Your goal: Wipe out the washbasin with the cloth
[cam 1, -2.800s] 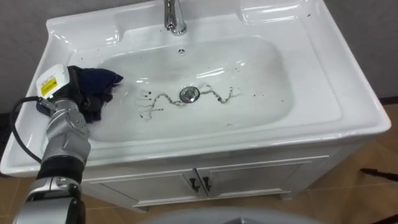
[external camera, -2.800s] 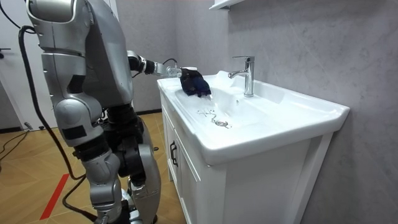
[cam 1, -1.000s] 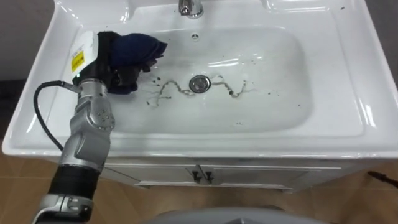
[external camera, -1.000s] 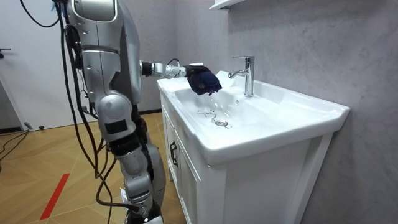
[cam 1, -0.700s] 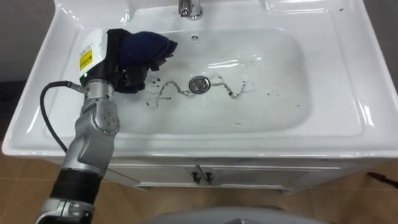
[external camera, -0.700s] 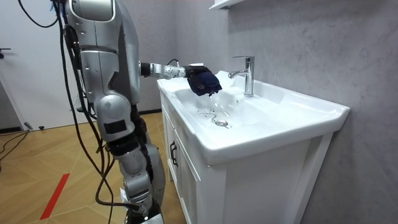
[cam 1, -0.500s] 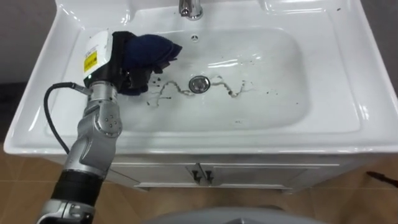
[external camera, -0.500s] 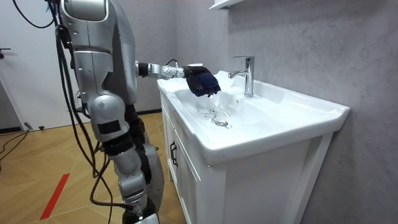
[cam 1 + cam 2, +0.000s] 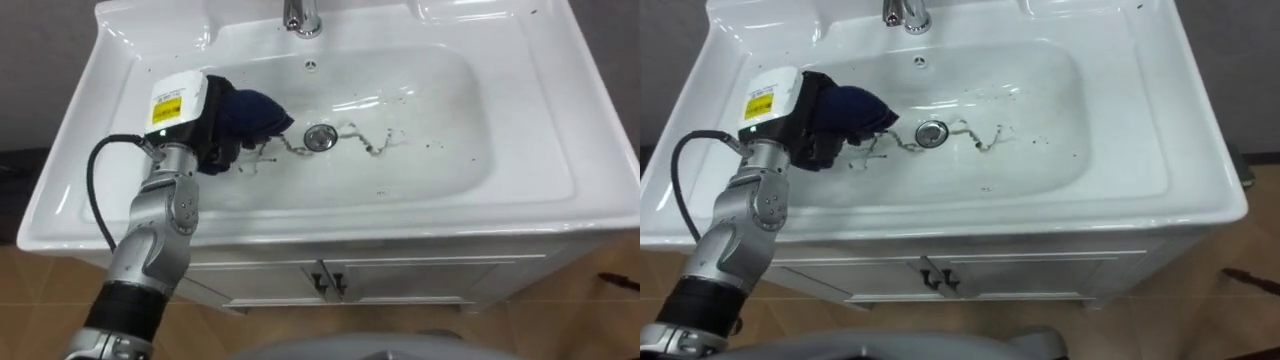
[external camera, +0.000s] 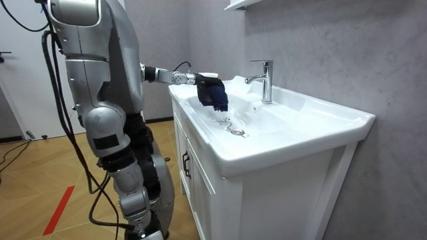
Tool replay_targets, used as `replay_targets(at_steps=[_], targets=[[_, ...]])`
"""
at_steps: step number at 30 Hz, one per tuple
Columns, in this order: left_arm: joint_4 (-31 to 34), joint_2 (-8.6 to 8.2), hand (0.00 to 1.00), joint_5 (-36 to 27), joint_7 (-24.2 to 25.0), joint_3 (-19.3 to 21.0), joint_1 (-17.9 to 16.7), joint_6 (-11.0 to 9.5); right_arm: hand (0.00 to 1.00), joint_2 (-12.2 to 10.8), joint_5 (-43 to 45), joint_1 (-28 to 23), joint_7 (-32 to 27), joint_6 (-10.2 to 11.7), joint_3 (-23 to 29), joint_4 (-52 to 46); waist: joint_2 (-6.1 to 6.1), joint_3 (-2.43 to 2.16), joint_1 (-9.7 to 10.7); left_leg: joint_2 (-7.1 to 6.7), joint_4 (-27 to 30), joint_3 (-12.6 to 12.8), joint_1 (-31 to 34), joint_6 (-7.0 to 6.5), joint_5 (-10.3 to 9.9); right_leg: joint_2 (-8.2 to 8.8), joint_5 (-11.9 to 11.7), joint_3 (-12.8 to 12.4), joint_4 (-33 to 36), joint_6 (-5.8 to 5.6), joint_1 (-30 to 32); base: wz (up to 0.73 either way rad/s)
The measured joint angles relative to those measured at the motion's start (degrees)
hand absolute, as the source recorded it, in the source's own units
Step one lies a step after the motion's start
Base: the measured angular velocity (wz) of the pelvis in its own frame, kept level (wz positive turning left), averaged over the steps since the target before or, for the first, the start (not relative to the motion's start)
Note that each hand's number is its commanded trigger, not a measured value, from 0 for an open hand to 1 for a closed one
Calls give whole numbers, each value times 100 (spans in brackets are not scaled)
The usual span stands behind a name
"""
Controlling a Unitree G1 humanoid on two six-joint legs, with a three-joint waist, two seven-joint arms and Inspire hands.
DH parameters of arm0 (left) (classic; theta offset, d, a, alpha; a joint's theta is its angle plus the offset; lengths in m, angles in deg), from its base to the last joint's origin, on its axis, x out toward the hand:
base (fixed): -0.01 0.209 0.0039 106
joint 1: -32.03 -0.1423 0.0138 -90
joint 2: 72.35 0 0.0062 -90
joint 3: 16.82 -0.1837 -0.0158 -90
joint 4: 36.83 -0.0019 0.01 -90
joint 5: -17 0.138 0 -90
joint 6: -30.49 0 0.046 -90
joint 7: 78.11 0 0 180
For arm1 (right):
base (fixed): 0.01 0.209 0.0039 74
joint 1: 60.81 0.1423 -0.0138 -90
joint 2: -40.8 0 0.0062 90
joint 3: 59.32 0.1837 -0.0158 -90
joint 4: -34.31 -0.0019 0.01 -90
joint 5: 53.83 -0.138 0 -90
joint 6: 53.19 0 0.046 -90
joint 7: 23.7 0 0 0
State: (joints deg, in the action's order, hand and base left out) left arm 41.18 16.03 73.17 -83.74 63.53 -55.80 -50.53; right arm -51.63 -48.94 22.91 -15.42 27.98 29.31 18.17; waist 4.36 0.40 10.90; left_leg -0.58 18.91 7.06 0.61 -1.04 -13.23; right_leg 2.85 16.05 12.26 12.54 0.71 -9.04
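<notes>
Now: left robot hand (image 9: 186, 118) clenched on crumpled dark blue cloth (image 9: 248, 112), left-centre of frame, inside white ceramic basin (image 9: 575, 150), just beside dark squiggly grime (image 9: 368, 146) around round metal drain (image 9: 319, 138). Risk: the bunched cloth skims and smears the marks.

Three views, one white ceramic basin (image 9: 560, 120)
Head eyes look steeply down, close; room camera watches from aside, farther off.
</notes>
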Motion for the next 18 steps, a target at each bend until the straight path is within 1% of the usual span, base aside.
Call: replay_targets(at_steps=[3, 4, 6, 8, 9, 12, 15, 18], targets=[[-244, 24, 100, 30, 0, -193, 1, 71, 0, 27, -34, -19, 0, 0, 55, -19, 31, -1, 51, -5, -8, 53, -2, 0, 0, -7, 0, 4, -8, 0, -12, 0], [-426, 23, 100, 32, 2, -268, 0, 83, 0, 25, -28, -5, -9, 1, 55, -12, 41, 2, 123, -6, -8, 58, 5, 0, 0, -7, 0, 4, -7, 0, -6, 0], [-789, 23, 100, 33, 15, -428, 0, 114, 0, 25, -30, 2, -12, 3, 56, 16, 49, 4, 179, -2, -6, 62, 14, 0, 0, -10, 0, 7, -7, 0, 4, 0], [-899, 22, 100, 36, 54, -490, 0, 137, 0, 25, -34, -1, -18, -2, 91, 30, 47, 16, 218, 1, 4, 65, 37, 0, 0, -9, 2, 15, -6, 1, 21, 2], [-929, 22, 100, 41, 60, -489, 3, 147, 0, 25, -35, 2, -31, -4, 142, 32, 53, 13, 255, 9, 22, 74, 86, 0, 0, -5, 3, 14, 3, 2, 69, 0], [-1007, 24, 100, 43, 60, -485, 8, 215, 0, 31, -99, 40, -77, -7, 150, 34, 69, 10, 271, 31, 53, 100, 179, -1, 0, -6, 7, -46, 24, 8, 202, -9], [-1253, 20, 100, 37, 59, -486, 117, 223, 0, 32, -275, 51, -129, -8, 146, 82, 69, 11, 282, 48, 53, 118, 263, 0, 0, -9, 8, -68, 41, 11, 305, -4], [-1403, 18, 100, 31, 56, -486, 279, 239, 0, 37, -289, 124, -191, -85, 137, 126, 111, 6, 281, 74, 94, 157, 403, -1, 0, -5, 13, -79, 130, 17, 472, -6]])
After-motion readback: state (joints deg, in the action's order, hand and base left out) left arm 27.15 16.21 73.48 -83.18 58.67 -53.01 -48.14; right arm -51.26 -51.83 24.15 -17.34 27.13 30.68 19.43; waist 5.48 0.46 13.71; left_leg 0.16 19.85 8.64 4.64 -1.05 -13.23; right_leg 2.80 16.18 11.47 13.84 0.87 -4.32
